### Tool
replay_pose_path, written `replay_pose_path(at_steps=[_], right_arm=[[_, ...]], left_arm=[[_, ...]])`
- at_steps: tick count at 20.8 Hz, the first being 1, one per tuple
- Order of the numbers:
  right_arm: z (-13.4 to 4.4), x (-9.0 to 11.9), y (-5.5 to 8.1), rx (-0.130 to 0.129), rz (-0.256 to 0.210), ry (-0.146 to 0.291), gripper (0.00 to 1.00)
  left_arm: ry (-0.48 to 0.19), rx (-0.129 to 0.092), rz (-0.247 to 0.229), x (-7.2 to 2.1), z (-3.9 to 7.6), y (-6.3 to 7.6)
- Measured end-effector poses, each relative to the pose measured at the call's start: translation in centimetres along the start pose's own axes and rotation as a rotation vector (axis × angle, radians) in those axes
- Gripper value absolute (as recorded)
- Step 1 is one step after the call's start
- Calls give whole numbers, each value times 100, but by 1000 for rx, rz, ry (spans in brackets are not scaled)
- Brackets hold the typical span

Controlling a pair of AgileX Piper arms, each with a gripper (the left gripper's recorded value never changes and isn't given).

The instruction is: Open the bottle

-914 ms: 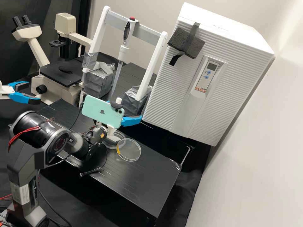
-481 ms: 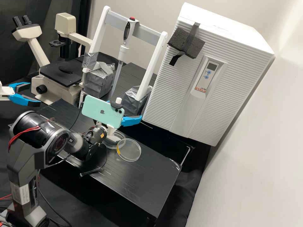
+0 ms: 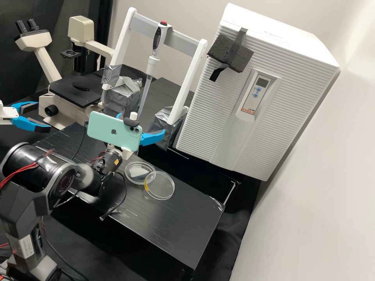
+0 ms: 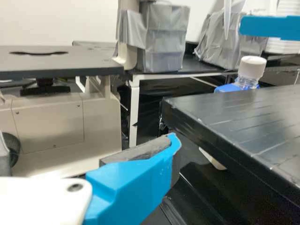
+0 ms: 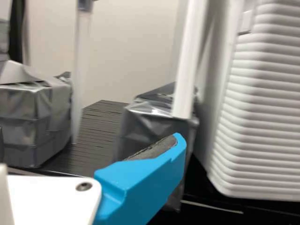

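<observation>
High view: right claw [image 3: 140, 125] open, empty

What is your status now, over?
Left gripper open, beside microscope. Right gripper open and empty above bench. Pipette stand close behind; petri dishes on bench.

Bright, even light; soft shadows

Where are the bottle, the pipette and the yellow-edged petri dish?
bottle [image 4: 251, 66], left wrist view, on its white cap.
pipette [image 3: 156, 39], high view, on its dark handle.
yellow-edged petri dish [image 3: 159, 186], high view, on its clear middle.
</observation>
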Motion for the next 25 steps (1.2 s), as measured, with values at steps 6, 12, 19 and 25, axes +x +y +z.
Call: replay_pose_path(at_steps=[6,12,19,25], right_arm=[[-6,-51,-99,-41,-38,2,100],[39,-76,-180,-49,-70,-14,100],[24,-69,-243,-74,-98,1,100],[76,-54,-302,-75,-119,-16,100]], left_arm=[[-3,9,-5,-9,-10,-3],[-1,27,-5,-8,-15,-4],[-1,31,-9,5,-29,-13],[-1,38,-9,5,-29,-13]])
